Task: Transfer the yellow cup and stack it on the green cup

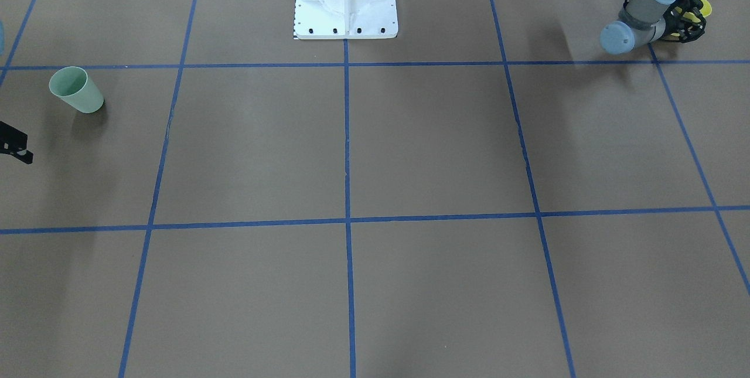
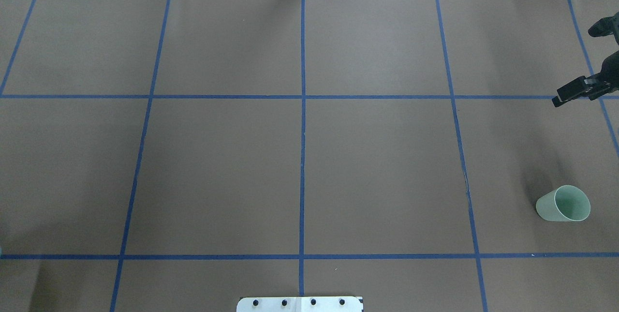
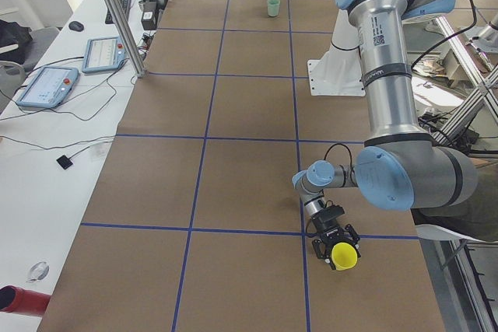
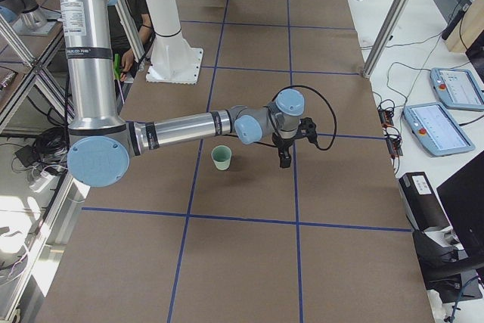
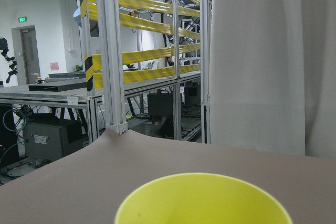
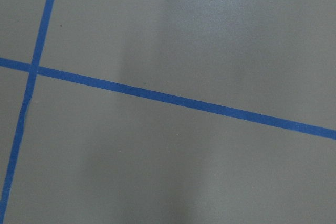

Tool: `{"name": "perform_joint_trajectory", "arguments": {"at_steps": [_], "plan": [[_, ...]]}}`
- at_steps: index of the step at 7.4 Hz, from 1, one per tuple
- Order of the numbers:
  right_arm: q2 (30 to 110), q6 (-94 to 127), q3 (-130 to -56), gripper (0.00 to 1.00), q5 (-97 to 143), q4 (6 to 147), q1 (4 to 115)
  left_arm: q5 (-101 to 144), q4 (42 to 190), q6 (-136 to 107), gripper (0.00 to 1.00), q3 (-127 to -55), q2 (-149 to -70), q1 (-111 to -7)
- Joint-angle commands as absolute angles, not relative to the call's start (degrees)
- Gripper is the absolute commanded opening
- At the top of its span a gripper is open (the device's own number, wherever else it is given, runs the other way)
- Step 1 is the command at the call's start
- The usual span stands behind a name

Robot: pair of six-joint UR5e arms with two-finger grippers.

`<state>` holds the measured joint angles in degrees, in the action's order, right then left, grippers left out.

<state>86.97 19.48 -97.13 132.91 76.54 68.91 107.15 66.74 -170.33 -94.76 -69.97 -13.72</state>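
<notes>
Yellow cup (image 3: 345, 256) is sitting in the open left gripper (image 3: 336, 245) at the robot's left end of the table (image 3: 156, 176), mouth facing upward, its rim filling the bottom edge of the left wrist view. That gripper is bracketing the cup on both sides and is only starting to close on it. Whether the base is resting on the table or hanging just clear cannot be told. Left arm (image 3: 385, 91) is reaching down with the forearm folded low and the wrist lying roughly level, so the gripper is meeting the cup from the side. Green cup (image 4: 221, 157) is standing upright, mouth up, at the opposite end of the table, well apart from the yellow cup. The coming move is therefore running the length of the table toward the robot's right. Right arm (image 4: 189, 126) is the nearer one to the green cup and is stretching out low. Right gripper (image 4: 285, 160) is pointing down near the green cup, apart from it and carrying nothing. Its jaws are standing fully open.
</notes>
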Motion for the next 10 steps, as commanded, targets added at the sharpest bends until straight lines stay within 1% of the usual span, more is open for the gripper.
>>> {"name": "perform_joint_trajectory", "arguments": {"at_steps": [1, 2, 3, 4, 6, 8, 9, 10], "plan": [[86.92, 19.42, -97.47, 1.00, 133.07, 76.55, 68.91, 106.96, 67.06, -170.33, 0.61, -94.75, -69.96, -13.27], [86.92, 19.42, -97.64, 1.00, 133.07, 76.55, 68.91, 106.79, 67.15, -169.98, 0.54, -94.75, -69.44, -13.18], [86.92, 19.42, -97.56, 1.00, 133.07, 76.55, 68.91, 106.70, 68.28, -169.37, 0.53, -95.01, -67.00, -13.18], [86.92, 19.42, -97.56, 1.00, 133.07, 76.55, 68.91, 106.53, 70.29, -166.84, 0.53, -95.53, -63.32, -13.10], [86.92, 19.51, -98.43, 1.00, 133.24, 76.64, 68.91, 100.68, 71.98, -161.66, 0.54, -97.46, -58.64, -13.62], [86.14, 19.51, -98.44, 1.00, 133.16, 76.55, 68.91, 89.54, 75.29, -157.77, 0.54, -96.69, -58.36, -13.97], [85.44, 19.51, -98.00, 1.00, 133.07, 76.55, 68.91, 82.60, 77.32, -154.37, 0.54, -96.68, -58.36, -16.76], [85.34, 19.51, -97.91, 1.00, 133.07, 76.64, 68.91, 75.31, 80.48, -148.16, 0.55, -96.68, -58.88, -22.18]]}}
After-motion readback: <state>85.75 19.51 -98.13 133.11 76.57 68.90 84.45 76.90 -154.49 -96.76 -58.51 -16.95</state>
